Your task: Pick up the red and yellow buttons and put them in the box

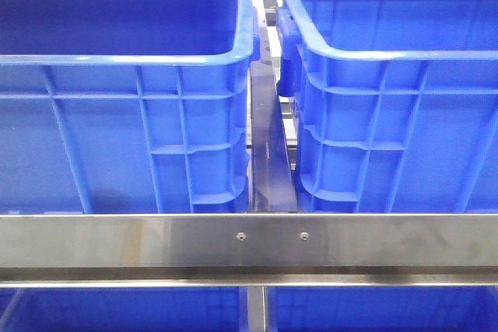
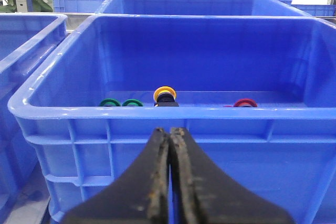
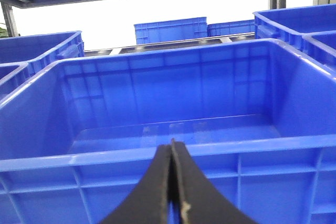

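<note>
Buttons lie on the floor of the left crate (image 2: 173, 114), seen past its near rim in the left wrist view: a yellow button (image 2: 165, 93) with a dark centre stands near the middle, a red button (image 2: 245, 103) lies apart from it on one side, and two green buttons (image 2: 109, 103) (image 2: 132, 103) lie side by side on the other. All are partly hidden by the rim, so their full shapes cannot be told. Left gripper (image 2: 170, 132) hangs outside this crate, just short of the near wall, its black fingers pressed together with nothing between them. Right gripper (image 3: 171, 145) hangs likewise before the right crate (image 3: 157, 156), fingers closed tight and holding nothing; the visible floor of that crate shows only reflections. In the front view the two crates (image 1: 124, 145) (image 1: 389, 145) stand side by side, apart, with a dark metal strip (image 1: 271, 153) running between them and a steel rail (image 1: 249, 240) with two screws crossing in front. Neither gripper appears in the front view. Further blue crates (image 3: 170, 29) stand behind.
</note>
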`<control>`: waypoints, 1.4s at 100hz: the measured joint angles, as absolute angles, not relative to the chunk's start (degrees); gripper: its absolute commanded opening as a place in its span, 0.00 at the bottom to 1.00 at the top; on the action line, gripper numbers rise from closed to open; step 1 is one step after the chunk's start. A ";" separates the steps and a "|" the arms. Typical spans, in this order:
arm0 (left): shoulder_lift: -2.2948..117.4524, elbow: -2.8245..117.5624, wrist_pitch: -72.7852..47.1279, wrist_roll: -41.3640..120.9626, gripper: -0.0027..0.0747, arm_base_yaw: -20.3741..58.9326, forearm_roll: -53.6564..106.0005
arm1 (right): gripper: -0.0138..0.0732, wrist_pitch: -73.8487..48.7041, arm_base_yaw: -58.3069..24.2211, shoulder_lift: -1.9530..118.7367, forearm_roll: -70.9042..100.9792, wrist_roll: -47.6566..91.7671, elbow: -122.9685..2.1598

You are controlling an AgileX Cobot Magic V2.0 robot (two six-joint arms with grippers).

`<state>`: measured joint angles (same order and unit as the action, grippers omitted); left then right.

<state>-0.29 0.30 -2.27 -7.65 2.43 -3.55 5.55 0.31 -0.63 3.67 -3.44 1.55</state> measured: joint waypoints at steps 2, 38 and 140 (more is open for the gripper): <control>-0.29 0.30 -2.27 -7.65 0.01 2.43 -3.55 | 0.08 5.55 0.31 -0.63 3.67 -3.44 1.55; -0.29 0.30 -2.75 -7.65 0.01 2.43 -3.10 | 0.08 5.55 0.31 -0.63 3.67 -3.44 1.55; 49.42 56.42 -45.58 -3.63 0.01 2.43 0.87 | 0.08 5.55 0.31 -0.63 3.67 -3.44 1.55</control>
